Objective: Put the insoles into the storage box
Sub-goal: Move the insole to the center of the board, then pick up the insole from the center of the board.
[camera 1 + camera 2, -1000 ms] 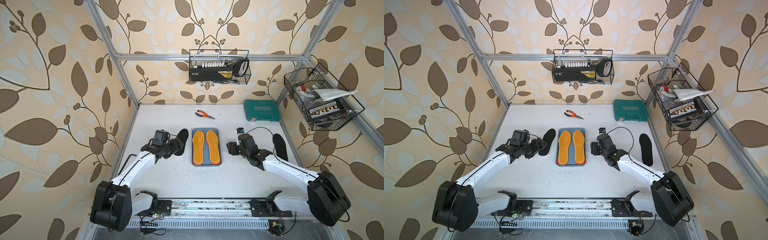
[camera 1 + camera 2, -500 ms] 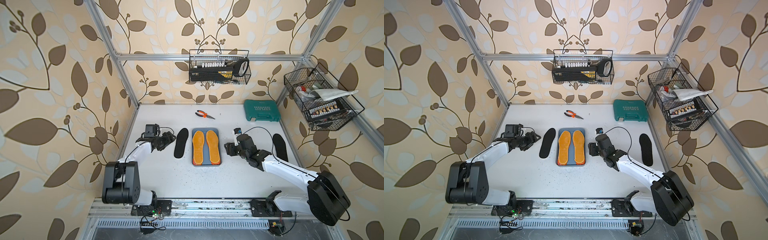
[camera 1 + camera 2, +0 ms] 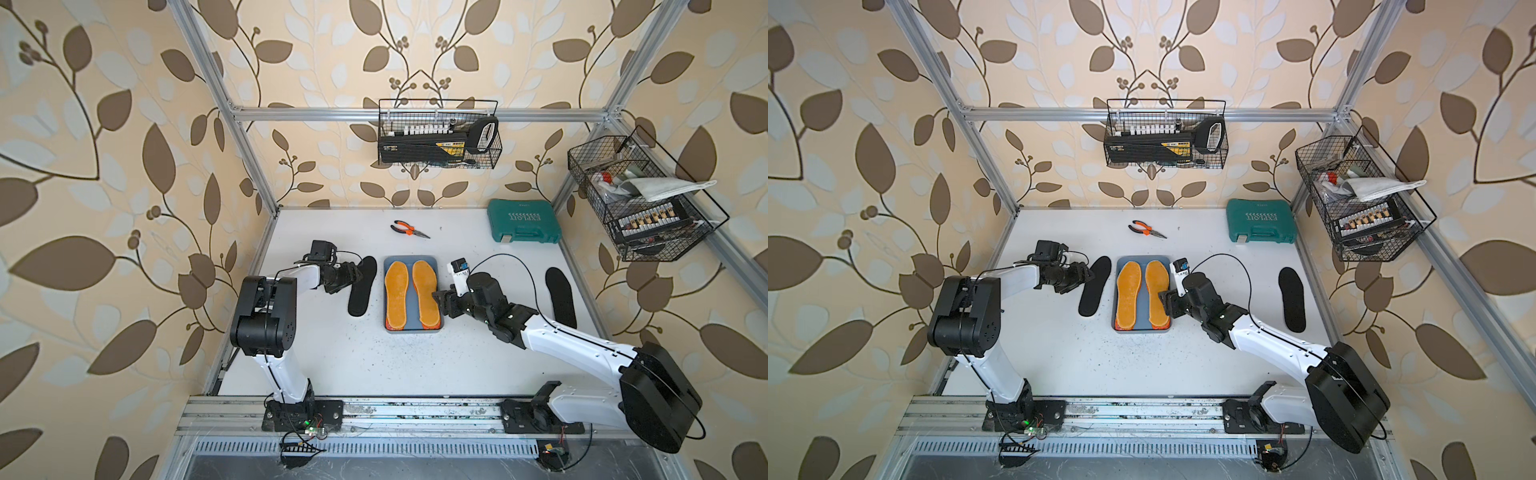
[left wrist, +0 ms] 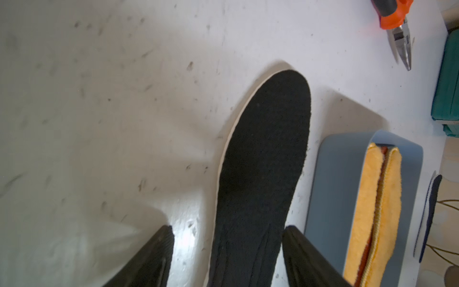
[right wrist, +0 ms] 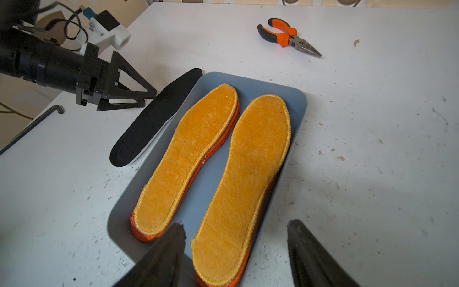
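left claw (image 4: 227,228): we see it spread, astride a black insole (image 4: 263,149) on the tabletop (image 4: 99,111)
right claw (image 5: 236,225): released, hovering
storage box (image 5: 296,104): below the right claw, orange insoles (image 5: 198,154) inside

Table: I see a flat white tabletop (image 3: 374,365), scuffed and peppered with small dark specks.
Centre: a shallow blue-grey plastic tray with rounded corners (image 3: 409,260) sits flat on it.
Left-arm side: a black foot-shaped insole (image 3: 362,286) lies flat just beside the tray, roughly along its long side.
Right-arm side: a second black foot-shaped insole (image 3: 561,297) lies flat, well apart from the tray, near the table edge.
Behind the tray: orange-and-black-handled needle-nose pliers (image 3: 409,229) lie on the bare top.
Far corner, right-arm side: I make out a closed green moulded plastic tool case (image 3: 523,226).
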Robot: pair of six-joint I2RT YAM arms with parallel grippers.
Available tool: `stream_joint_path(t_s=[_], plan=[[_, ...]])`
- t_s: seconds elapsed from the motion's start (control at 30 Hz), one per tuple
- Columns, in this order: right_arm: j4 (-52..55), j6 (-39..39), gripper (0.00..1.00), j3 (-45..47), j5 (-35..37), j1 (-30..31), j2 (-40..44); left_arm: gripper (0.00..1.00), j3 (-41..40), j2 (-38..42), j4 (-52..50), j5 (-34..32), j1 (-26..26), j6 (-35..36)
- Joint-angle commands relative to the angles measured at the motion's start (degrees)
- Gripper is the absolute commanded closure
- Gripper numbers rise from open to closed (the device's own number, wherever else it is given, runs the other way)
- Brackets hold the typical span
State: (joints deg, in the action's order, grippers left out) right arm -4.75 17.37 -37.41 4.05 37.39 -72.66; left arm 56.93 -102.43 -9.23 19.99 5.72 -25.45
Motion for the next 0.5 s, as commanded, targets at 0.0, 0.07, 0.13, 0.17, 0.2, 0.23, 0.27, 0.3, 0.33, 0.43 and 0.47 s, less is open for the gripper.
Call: stream_joint_path(t_s=[0.0, 0.07, 0.13, 0.17, 0.2, 0.23, 0.27, 0.3, 0.33, 0.43, 0.47], plan=[[-1.09, -0.66, 0.32, 1.26, 0.42, 0.27, 1.34, 0.29, 1.07, -3.14, -0.91, -4.14, 0.15, 0.78], [-1.11, -0.46, 0.32, 1.28, 0.60, 0.32, 1.47, 0.34, 2.94, -4.81, -2.11, -5.23, 0.80, 0.68], [-1.23, -0.38, 0.32, 1.36, 0.77, 0.30, 1.54, 0.41, 4.54, -6.25, -2.90, -7.15, 2.58, 0.84], [-1.16, -0.31, 0.32, 1.30, 0.83, 0.32, 1.48, 0.43, 5.12, -6.68, -3.41, -8.63, 3.41, 0.60], [-1.13, -0.26, 0.32, 1.29, 0.94, 0.28, 1.51, 0.49, 5.82, -7.29, -4.04, -10.26, 4.46, 0.35], [-1.04, -0.27, 0.32, 1.29, 1.03, 0.30, 1.60, 0.57, 6.40, -7.72, -4.77, -11.89, 5.33, 0.02], [-0.96, -0.28, 0.32, 1.24, 1.15, 0.24, 1.69, 0.59, 6.78, -8.05, -5.28, -13.36, 5.93, -0.47], [-0.97, -0.23, 0.32, 1.37, 1.38, 0.23, 1.75, 0.61, 6.88, -8.47, -5.66, -14.51, 6.38, -1.25], [-0.83, -0.15, 0.32, 1.36, 1.58, 0.23, 1.82, 0.64, 6.81, -8.78, -5.72, -14.95, 6.50, -1.84], [-0.70, -0.03, 0.31, 1.45, 2.00, 0.24, 2.17, 0.80, 5.80, -9.08, -5.01, -14.92, 6.50, -3.40], [-0.78, -0.01, 0.31, 1.50, 2.08, 0.23, 2.34, 0.84, 5.49, -9.19, -4.84, -14.58, 6.55, -3.66]])
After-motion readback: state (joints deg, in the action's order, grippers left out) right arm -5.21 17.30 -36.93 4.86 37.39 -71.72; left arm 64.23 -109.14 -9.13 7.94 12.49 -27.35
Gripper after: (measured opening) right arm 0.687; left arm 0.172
